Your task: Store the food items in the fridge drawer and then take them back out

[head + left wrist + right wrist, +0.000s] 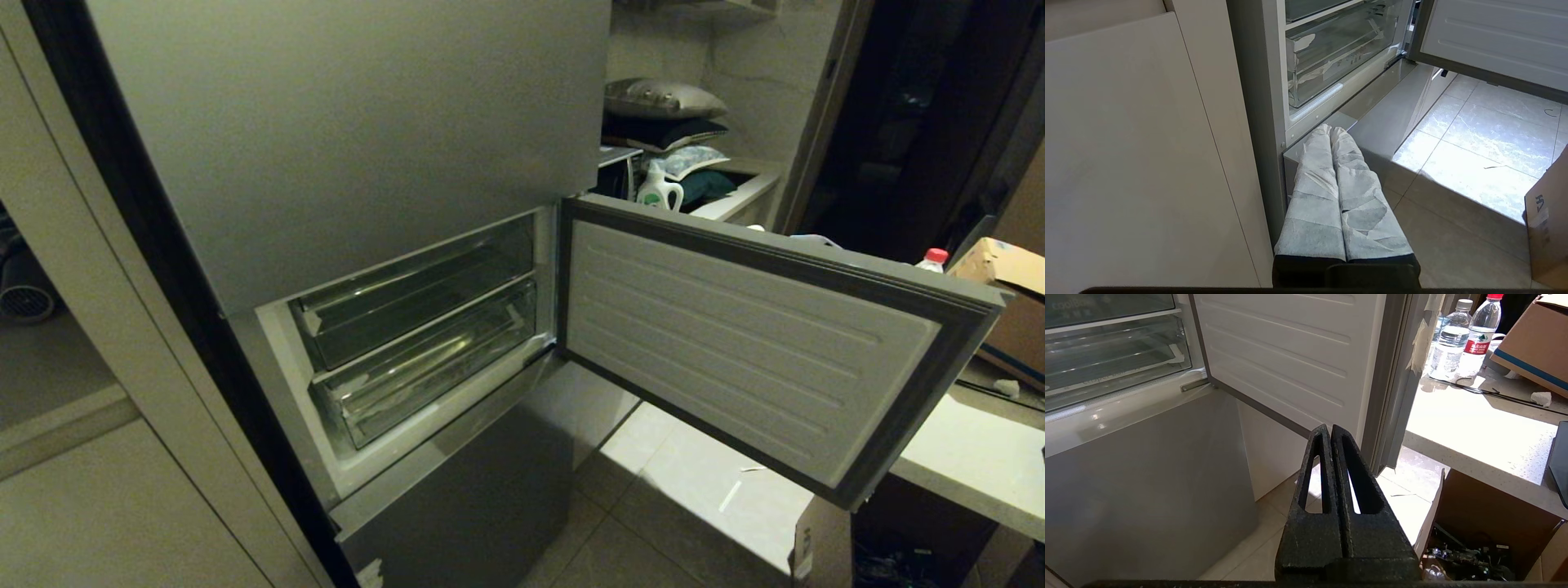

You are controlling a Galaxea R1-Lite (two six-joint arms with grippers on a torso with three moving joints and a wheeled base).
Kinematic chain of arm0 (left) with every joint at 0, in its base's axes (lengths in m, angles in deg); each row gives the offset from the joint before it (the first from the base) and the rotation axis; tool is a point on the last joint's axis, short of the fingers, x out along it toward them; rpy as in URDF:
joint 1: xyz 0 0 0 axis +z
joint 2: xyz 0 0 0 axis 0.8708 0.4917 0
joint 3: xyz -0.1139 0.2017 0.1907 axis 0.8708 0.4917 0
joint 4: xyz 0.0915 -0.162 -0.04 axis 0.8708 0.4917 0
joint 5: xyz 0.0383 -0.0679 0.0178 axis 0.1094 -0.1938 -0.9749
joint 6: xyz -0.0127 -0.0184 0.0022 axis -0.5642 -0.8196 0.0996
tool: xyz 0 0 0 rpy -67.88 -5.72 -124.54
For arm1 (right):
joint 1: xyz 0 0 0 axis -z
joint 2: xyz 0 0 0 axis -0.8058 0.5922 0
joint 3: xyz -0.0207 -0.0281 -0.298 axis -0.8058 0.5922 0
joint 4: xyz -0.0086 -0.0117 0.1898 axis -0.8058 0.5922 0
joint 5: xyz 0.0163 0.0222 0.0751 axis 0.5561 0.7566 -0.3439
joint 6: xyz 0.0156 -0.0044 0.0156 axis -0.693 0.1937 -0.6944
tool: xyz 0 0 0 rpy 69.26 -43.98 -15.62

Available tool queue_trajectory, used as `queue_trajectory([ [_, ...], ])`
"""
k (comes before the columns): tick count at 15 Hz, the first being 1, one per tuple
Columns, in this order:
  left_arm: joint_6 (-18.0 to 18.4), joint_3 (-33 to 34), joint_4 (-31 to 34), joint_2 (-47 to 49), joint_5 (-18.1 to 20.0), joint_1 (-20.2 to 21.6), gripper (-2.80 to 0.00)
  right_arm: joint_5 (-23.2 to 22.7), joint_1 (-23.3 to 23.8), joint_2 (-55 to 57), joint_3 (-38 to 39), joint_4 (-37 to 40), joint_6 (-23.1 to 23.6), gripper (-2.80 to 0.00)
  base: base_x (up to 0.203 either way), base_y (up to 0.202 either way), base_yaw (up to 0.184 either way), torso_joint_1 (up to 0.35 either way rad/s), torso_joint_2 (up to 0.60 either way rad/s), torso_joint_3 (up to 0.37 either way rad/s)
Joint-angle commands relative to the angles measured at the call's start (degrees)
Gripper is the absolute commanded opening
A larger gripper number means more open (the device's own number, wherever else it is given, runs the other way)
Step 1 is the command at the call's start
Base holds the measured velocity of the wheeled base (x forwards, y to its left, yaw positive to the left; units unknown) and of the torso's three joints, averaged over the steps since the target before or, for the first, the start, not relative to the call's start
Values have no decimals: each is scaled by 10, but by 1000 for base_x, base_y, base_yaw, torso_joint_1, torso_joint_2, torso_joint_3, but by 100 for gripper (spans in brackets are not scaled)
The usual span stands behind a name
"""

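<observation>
Nearest the cameras, both grippers hang low before the fridge, neither in the head view. The left gripper [1331, 130], its two long fingers [1312, 204] wrapped in crinkled white tape or paper, is pressed closed with the tips meeting, holding nothing, in front of the lowest brushed grey metal panel [1384, 118]. The right gripper [1329, 428], black, coarse-grained, with slotted wedge-shaped fingers [1359, 486], is likewise clenched flat together and empty, hanging below the open door's edge.

Beyond them, the fridge's middle door [735, 343] stands swung wide open to the right: white ribbed plastic inner face, grey gasket frame, torn white tape scraps [1419, 347] on its outer edge. Inside the opening sit two stacked clear plastic bins [424, 359], glossy, with reflective fronts; no potato or green item can be made out in them or anywhere else.

Pale glossy floor tiles [686, 482] lie under the door. To the right, a speckled white countertop [1486, 428] carries clear ridged water bottles [1449, 343] with red labels and a brown cardboard box [1531, 355]. Farther back, pillows [665, 100] are stacked on a counter behind a white detergent jug [660, 193].
</observation>
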Motion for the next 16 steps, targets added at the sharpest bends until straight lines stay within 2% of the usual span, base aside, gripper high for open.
queue_trajectory([
  [1, 0, 0, 0, 0, 0, 0, -280, 1, 0, 0, 18, 0, 0, -280, 0, 0, 0, 0, 0, 0],
  [8, 0, 0, 0, 0, -1, 0, -280, 0, 0, 0, 18, 0, 0, -280, -1, -1, 10, 2, 1, 0],
  [16, 0, 0, 0, 0, 0, 0, -280, 1, 0, 0, 18, 0, 0, -280, -2, -8, 169, 1, 3, 2],
])
